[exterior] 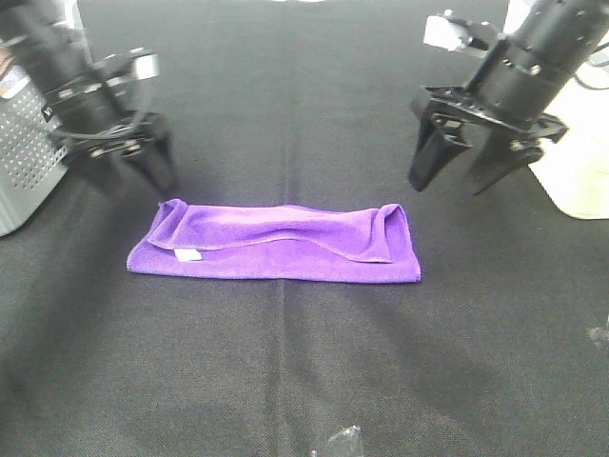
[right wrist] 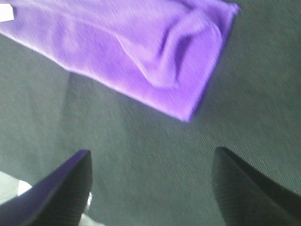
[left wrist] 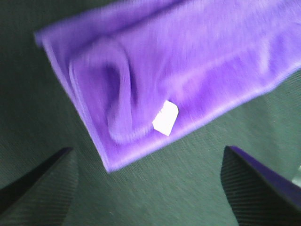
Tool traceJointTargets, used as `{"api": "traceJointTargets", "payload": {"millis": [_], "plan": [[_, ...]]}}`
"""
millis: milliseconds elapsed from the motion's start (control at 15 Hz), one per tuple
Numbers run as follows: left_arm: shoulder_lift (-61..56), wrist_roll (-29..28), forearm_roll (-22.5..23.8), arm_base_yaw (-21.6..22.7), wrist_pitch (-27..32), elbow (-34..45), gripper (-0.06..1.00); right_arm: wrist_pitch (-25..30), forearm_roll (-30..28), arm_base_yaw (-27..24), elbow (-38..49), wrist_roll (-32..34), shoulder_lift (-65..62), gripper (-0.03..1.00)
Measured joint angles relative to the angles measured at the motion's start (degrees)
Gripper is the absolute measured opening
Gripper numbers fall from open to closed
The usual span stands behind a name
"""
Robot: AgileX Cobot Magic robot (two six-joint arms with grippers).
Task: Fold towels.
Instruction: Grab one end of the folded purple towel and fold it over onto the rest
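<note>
The purple towel (exterior: 276, 243) lies folded into a long narrow band across the middle of the black table, its white tag (exterior: 186, 254) showing near its left end. My left gripper (exterior: 141, 169) hangs open and empty just behind the towel's left end. My right gripper (exterior: 457, 173) hangs open and empty behind and to the right of the towel's right end. The left wrist view shows the towel's left end (left wrist: 155, 70) with the tag (left wrist: 165, 118) beyond my open fingertips (left wrist: 40, 181). The right wrist view shows the rumpled right end (right wrist: 155, 52) beyond my open fingertips (right wrist: 63, 188).
A grey perforated box (exterior: 24, 157) stands at the table's left edge behind my left arm. A white object (exterior: 576, 176) sits at the right edge beside my right arm. A small dark shiny thing (exterior: 338, 443) lies at the front edge.
</note>
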Motion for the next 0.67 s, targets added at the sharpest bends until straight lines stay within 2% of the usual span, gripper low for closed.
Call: {"api": "traceJointTargets", "payload": {"millis": [133,267,667], "plan": [[-1.66,6.36,-8.31,3.9,-1.26,4.93,0.76,0.74,-0.17,0.0,0.0,0.17,-1.89,0.68],[-1.66,10.37,-12.95,5.96,-1.32,6.25,0.76,1.55,-0.17,0.0,0.0,0.57,-3.9,0.68],[1.15,12.09,-12.89,6.13,-2.64,6.3,0.76,5.67,-0.11,0.0,0.06,1.72,-7.85,0.68]]}}
